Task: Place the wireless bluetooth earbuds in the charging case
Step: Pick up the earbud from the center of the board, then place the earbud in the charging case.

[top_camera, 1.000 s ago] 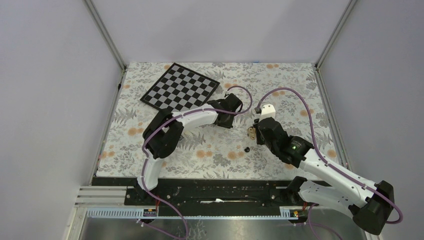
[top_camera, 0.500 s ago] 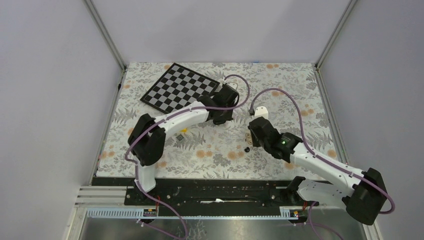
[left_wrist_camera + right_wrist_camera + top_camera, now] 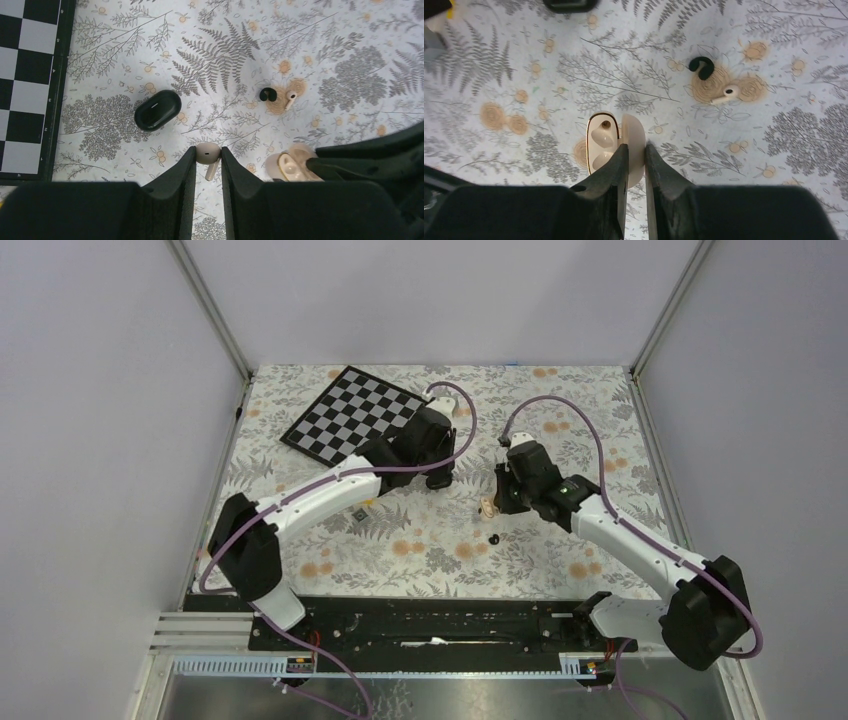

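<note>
As your right end effector (image 3: 636, 148) pinches the open charging case (image 3: 602, 142) by its lid (image 3: 636, 131), likely keeping the cavities exposed, your left end effector (image 3: 208, 151) pinches one beige earbud (image 3: 206, 155) just beside it; a second earbud (image 3: 725, 93) lies on the table (image 3: 499, 60).

I'm running this from afar in what looks like a robot lab cell: plain grey panels (image 3: 100, 440) on aluminium posts (image 3: 210, 305) box in the floral-covered table (image 3: 560, 410), with a checkerboard (image 3: 360, 427) at its far left and a black mounting rail (image 3: 440, 620) along its near edge.

The left hand (image 3: 208, 151) grips 1 beige earbud (image 3: 207, 155) (a closed black case (image 3: 157, 110) lies nearby).
</note>
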